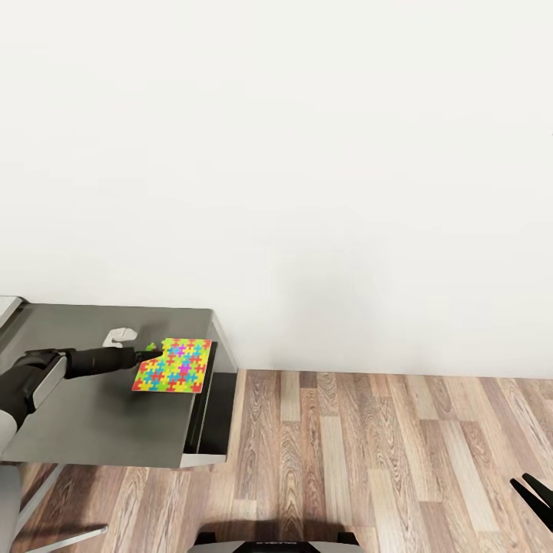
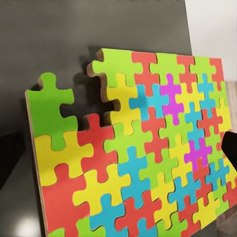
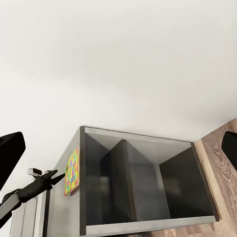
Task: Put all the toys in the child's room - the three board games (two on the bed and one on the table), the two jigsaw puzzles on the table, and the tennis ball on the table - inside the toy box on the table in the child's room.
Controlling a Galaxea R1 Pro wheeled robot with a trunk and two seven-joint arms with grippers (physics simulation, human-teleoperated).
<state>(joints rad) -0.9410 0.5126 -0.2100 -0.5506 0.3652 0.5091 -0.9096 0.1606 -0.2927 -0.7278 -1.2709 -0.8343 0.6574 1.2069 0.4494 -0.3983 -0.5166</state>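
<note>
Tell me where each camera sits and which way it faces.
Head view: high, looking down on the dark desk, the wood floor, the left gripper at the puzzle.
Left wrist view: close on the puzzle.
Right wrist view: off the desk's open end, wide-apart fingers at the edges.
All share the puzzle.

Dark grey table [image 1: 92,415] bearing a jigsaw puzzle [image 1: 173,365] and perhaps a small white object [image 1: 119,336].

The black left gripper [image 1: 153,354] overlaps the far left corner of the thin multicoloured mosaic jigsaw puzzle [image 1: 173,365], so its finger gap is unreadable. The black right gripper [image 1: 535,498] is cropped by the frame edge beside the wood-plank floor [image 1: 369,453].
</note>
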